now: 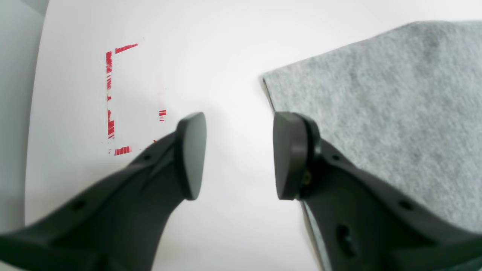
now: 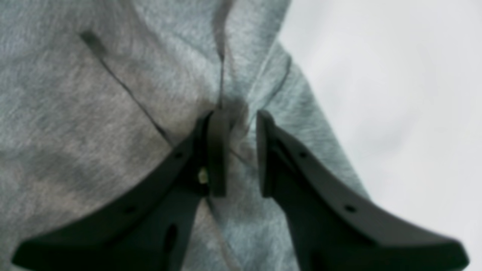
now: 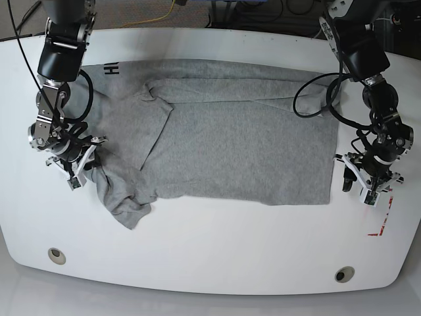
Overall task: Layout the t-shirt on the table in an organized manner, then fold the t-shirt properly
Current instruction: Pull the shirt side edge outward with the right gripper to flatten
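The heather-grey t-shirt (image 3: 230,145) lies spread across the white table (image 3: 210,250), with one sleeve folded in and a crumpled corner at the lower left. At that crumpled left edge sits my right gripper (image 3: 77,172). In the right wrist view its jaws (image 2: 241,150) stand slightly apart, open, with a bunched ridge of the t-shirt (image 2: 94,113) between them. My left gripper (image 3: 364,187) is just off the shirt's right edge. In the left wrist view it (image 1: 240,156) is open over the bare table (image 1: 226,56), with nothing between its fingers and the t-shirt (image 1: 395,105) corner beside its right finger.
A red outline mark (image 1: 110,94) lies on the table just past the left gripper, near the table's right edge (image 3: 381,227). Two round holes (image 3: 56,255) (image 3: 342,273) sit near the front edge. Black lettering (image 3: 110,68) shows at the shirt's upper left. Both arms trail black cables.
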